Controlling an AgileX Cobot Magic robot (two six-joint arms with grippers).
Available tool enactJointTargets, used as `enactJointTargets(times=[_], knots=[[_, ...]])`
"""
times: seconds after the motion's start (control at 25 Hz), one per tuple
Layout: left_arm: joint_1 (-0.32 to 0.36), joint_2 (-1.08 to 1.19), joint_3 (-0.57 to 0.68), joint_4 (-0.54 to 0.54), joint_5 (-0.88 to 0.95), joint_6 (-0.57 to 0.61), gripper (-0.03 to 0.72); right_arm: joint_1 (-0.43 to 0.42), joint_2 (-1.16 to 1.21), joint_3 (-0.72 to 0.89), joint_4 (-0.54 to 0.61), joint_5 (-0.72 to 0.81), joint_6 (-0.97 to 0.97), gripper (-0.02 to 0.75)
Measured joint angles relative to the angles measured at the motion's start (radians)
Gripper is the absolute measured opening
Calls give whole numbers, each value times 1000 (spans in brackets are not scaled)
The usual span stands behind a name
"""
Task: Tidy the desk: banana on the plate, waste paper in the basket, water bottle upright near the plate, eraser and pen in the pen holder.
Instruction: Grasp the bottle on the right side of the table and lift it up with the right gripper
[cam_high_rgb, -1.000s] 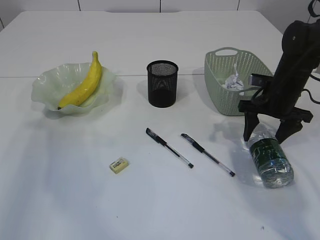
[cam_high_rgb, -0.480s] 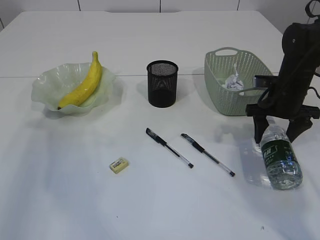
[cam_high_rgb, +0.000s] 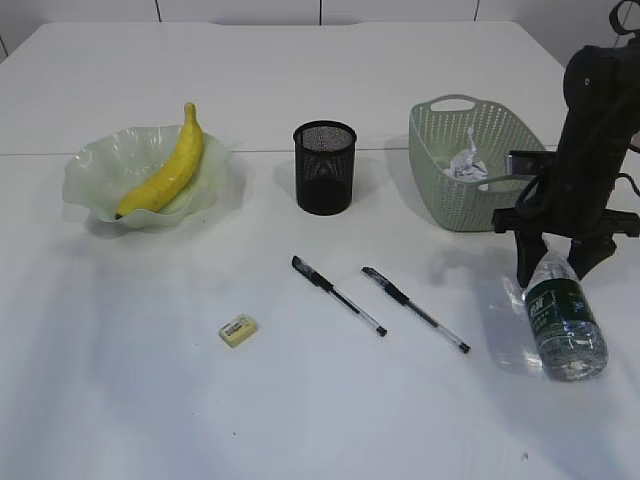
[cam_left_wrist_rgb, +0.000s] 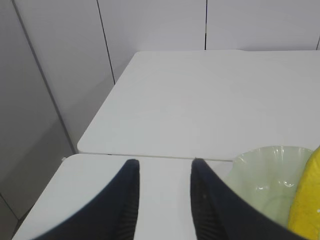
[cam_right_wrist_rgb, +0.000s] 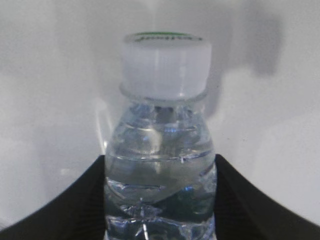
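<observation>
The water bottle (cam_high_rgb: 565, 325) lies on its side at the right of the table, cap toward the basket. My right gripper (cam_high_rgb: 555, 270) points down with a finger on each side of the bottle's shoulder. In the right wrist view the gripper (cam_right_wrist_rgb: 160, 167) presses both sides of the bottle just below its white cap (cam_right_wrist_rgb: 166, 65). The banana (cam_high_rgb: 170, 170) lies on the pale green plate (cam_high_rgb: 90, 175). Crumpled paper (cam_high_rgb: 466, 160) is in the green basket (cam_high_rgb: 440, 190). Two pens (cam_high_rgb: 338, 295) (cam_high_rgb: 415, 310) and the eraser (cam_high_rgb: 238, 329) lie on the table. My left gripper (cam_left_wrist_rgb: 162, 165) is open and empty, raised well above the table.
The black mesh pen holder (cam_high_rgb: 325, 168) stands upright at the middle back, between plate and basket. The table's right edge is close to the bottle. A seam between two tabletops runs behind the plate and holder.
My right gripper has pushed the bottle to the right and turned it a little, and its fingers have narrowed onto the bottle's shoulder. Nothing else has moved.
</observation>
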Motion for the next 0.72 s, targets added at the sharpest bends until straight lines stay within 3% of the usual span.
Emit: enactJointTargets(times=[0.24, 0.72], knots=[[0, 0, 0, 0, 0, 0, 236, 0, 0, 0, -2, 2, 0, 368], [0, 0, 0, 0, 0, 0, 236, 0, 0, -19, 48, -1, -16, 363]])
